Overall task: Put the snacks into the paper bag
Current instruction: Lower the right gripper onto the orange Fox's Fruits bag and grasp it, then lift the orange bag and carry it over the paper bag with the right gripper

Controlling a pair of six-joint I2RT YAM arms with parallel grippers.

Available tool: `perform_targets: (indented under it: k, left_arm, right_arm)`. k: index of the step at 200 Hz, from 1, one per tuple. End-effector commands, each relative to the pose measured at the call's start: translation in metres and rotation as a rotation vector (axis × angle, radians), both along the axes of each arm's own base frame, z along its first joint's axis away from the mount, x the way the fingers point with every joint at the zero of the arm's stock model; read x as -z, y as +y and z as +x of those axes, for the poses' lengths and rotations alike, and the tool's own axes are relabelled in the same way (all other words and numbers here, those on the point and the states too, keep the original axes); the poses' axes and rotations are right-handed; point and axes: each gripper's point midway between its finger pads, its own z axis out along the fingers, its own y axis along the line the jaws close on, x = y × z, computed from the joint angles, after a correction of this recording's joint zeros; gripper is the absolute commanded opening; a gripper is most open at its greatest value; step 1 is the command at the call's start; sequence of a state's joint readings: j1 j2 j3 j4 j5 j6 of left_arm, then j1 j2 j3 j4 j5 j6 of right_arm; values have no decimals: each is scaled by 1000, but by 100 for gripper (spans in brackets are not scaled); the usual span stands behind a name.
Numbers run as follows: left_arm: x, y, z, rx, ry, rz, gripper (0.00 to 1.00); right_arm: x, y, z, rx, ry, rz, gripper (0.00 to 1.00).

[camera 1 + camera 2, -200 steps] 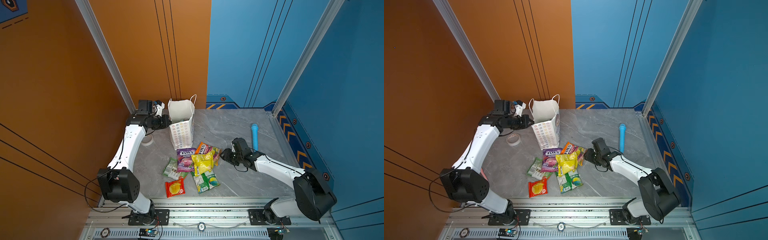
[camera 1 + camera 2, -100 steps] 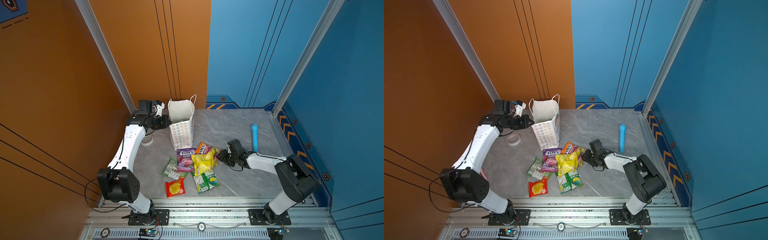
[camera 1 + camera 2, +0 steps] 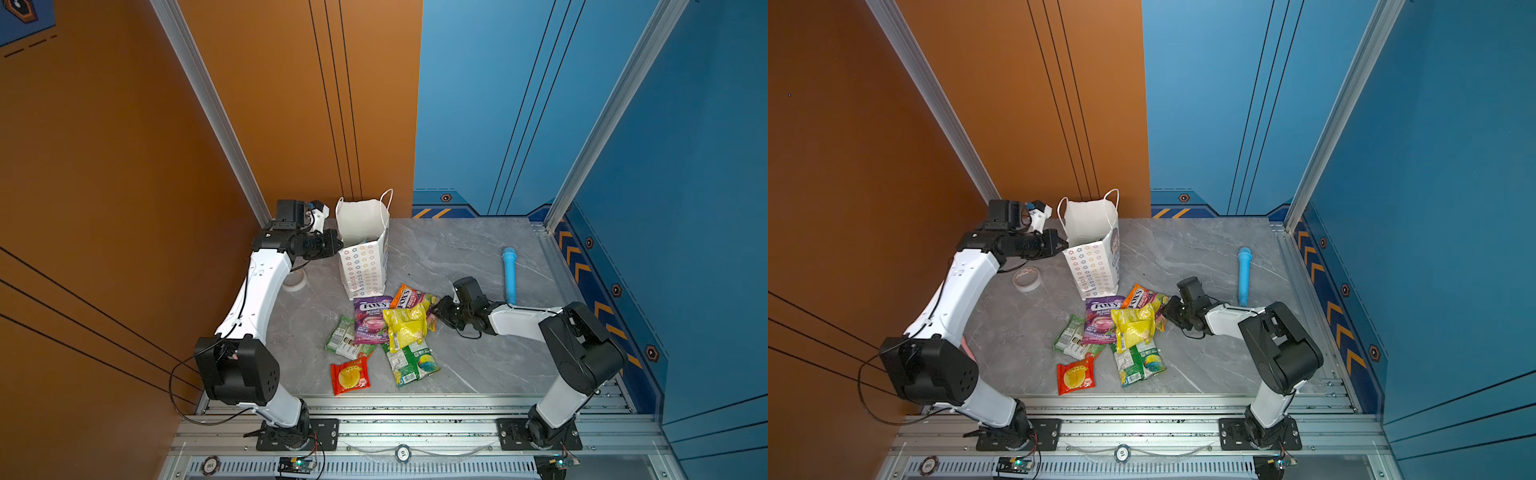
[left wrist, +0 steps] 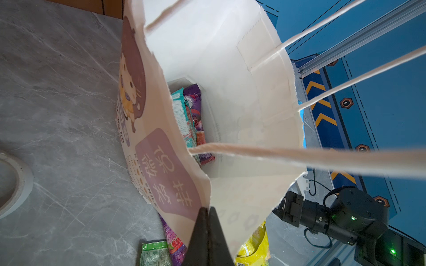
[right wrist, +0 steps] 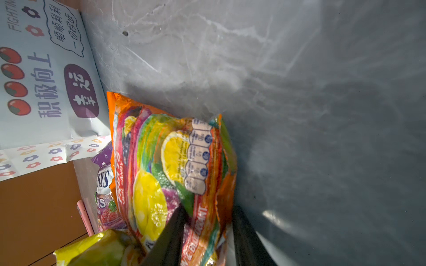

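Left jaws pinched together (right jaws apart).

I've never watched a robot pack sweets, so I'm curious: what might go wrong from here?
The right gripper straddles only the edge of the orange crinkly FOX'S candy packet, which might slip out. The crumpled yellow pouch overlaps that packet, so lifting may drag it along. The left gripper pinches just one spot on the white paper gift bag rim; a bump could tip it.

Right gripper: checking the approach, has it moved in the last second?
Yes. The right gripper has shifted away from the blue stick, toward the orange packet.
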State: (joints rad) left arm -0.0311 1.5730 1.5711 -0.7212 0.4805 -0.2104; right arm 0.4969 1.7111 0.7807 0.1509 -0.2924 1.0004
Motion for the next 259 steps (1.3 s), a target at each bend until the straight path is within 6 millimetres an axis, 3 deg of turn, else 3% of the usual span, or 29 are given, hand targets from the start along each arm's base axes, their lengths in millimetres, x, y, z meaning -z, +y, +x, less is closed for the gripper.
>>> perform_targets:
  k: [1,58,95,153,208,259]
  left_arm:
    - [20,4,-4,-11,67,5,2]
    - [20,5,-4,-13,67,7,2]
    - [20,4,-4,-11,65,7,2]
    - [20,4,-4,-12,65,7,2]
    - [20,4,-4,-13,67,6,2]
    - [20,4,-4,-11,67,5,2]
  right_arm:
    - [-2,1,6,13,-6,16,30]
    - [-12,-9,12,36,-29,19,0]
    - [-44,-23,19,21,-103,-76,0]
    - [-122,-38,34,-4,-274,-207,0]
    - [-167,-35,38,-17,-372,-225,0]
    - [-209,-24,28,-66,-466,-284,0]
